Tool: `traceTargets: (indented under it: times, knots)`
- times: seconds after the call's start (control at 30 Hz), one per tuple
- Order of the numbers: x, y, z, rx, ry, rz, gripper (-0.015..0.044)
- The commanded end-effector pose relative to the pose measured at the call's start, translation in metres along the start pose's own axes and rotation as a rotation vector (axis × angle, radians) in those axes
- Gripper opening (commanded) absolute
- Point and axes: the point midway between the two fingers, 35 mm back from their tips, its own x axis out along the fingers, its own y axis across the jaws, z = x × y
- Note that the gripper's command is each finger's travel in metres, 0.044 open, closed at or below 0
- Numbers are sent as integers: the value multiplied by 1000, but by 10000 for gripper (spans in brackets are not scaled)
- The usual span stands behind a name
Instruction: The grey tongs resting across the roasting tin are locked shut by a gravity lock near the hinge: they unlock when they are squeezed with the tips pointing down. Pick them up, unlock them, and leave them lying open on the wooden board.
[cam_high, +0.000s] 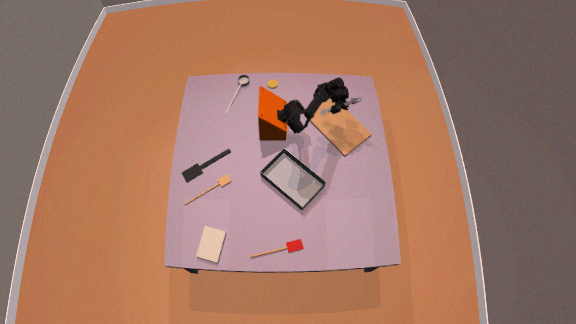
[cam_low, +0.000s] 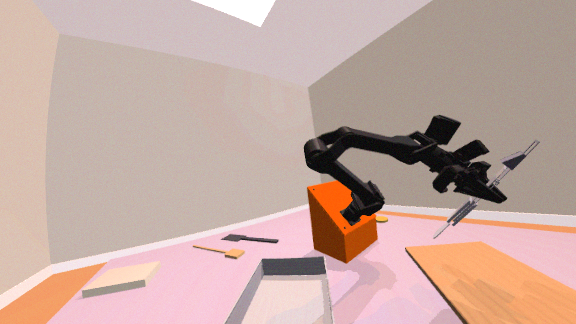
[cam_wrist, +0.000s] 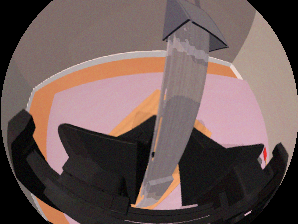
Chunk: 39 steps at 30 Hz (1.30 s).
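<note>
My gripper (cam_high: 342, 107) (cam_low: 489, 189) (cam_wrist: 166, 121) is shut on the grey tongs (cam_high: 356, 101) (cam_low: 513, 161) (cam_wrist: 182, 95) near their middle. The tongs hang in the air at a steep slant: in the exterior view the end with the dark wedge points up and right, and the ribbed end points down and left. Their arms look close together; the lock is too small to make out. The wooden board (cam_high: 359, 134) (cam_low: 462, 254) lies below them, and part of it shows behind the fingers in the wrist view. The roasting tin (cam_high: 273, 161) (cam_low: 294, 266) holds no tongs.
The orange arm base (cam_high: 271, 110) (cam_low: 327, 220) stands left of the board. A sieve (cam_high: 243, 80) and yellow disc (cam_high: 272, 84) lie at the back. A black spatula (cam_high: 192, 173), wooden spatula (cam_high: 224, 181), cream block (cam_high: 211, 244) and red spatula (cam_high: 295, 245) lie farther away.
</note>
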Motion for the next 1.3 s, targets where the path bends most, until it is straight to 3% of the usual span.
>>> traceTargets:
  times: [0.0,0.57,1.27]
  knots:
    - [5,5,7,-21,7,21,-150]
    - [26,18,15,-129,134,83,-150]
    - [41,11,4,-135,451,91,-150]
